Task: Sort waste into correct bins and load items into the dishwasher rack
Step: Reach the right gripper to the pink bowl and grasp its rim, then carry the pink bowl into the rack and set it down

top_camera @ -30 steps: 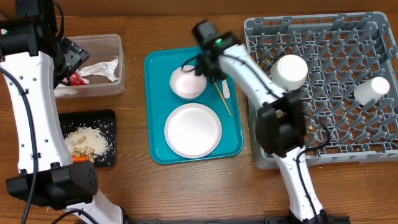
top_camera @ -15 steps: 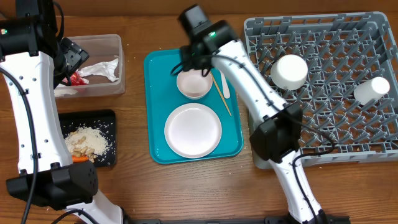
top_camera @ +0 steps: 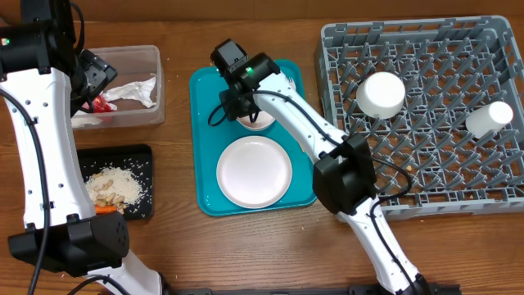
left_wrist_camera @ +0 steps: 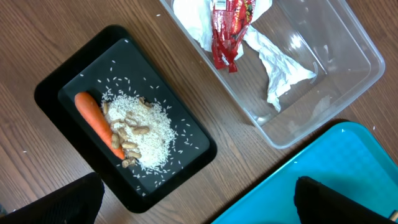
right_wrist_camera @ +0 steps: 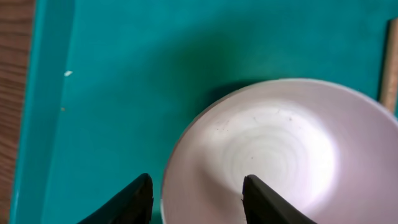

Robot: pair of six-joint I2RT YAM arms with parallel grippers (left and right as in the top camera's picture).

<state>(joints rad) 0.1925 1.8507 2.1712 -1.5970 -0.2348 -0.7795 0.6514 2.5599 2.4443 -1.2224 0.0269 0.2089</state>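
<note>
A small white bowl (right_wrist_camera: 280,149) sits on the teal tray (right_wrist_camera: 124,74), with a large round plate (top_camera: 254,170) in front of it. My right gripper (right_wrist_camera: 196,199) is open and straddles the bowl's left rim, one finger over the tray and one inside the bowl. A thin wooden stick (right_wrist_camera: 390,62) lies to the bowl's right. My left gripper (left_wrist_camera: 199,205) hangs wide open, holding nothing, high above the table by the clear tub. The black tray holds a carrot (left_wrist_camera: 96,121) and grainy scraps (left_wrist_camera: 143,130). A napkin (left_wrist_camera: 280,62) and a red wrapper (left_wrist_camera: 227,31) lie in the clear tub (left_wrist_camera: 367,56).
The grey dishwasher rack (top_camera: 426,164) fills the right side, with an upturned white bowl (top_camera: 381,94) and a white cup (top_camera: 490,117) in it. My right arm stretches from the rack's front corner across the teal tray (top_camera: 205,164).
My right gripper has swung left across the teal tray, from the bowl's far right side to its left rim. The left arm has not moved.
</note>
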